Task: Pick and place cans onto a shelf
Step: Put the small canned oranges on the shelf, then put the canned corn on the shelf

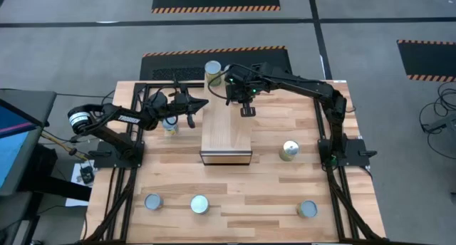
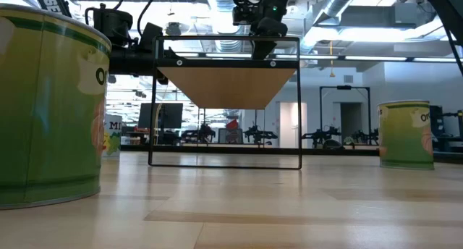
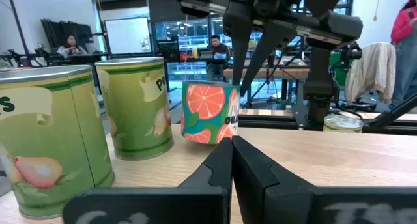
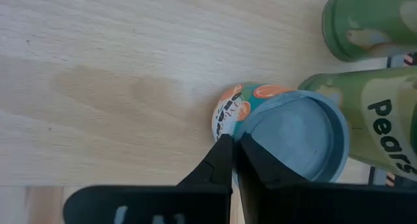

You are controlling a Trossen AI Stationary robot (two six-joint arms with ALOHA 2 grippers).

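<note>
The right gripper [image 4: 232, 160] is hanging over the shelf [image 1: 226, 134], its fingers nearly together and holding nothing, tips just beside the orange-labelled can [image 4: 287, 133] standing near two pear cans [image 3: 133, 107]. The left gripper [image 3: 232, 162] is waiting beside the shelf, fingers pressed shut and empty. Risk: a careless withdrawal could be clipping the can's rim, knocking it into its neighbours.

Green pear-label cans [image 3: 133, 107], teal can with orange-slice pattern [image 3: 210, 112], light-wood shelf [image 1: 226, 134], dark fingers [image 4: 221, 160]
</note>
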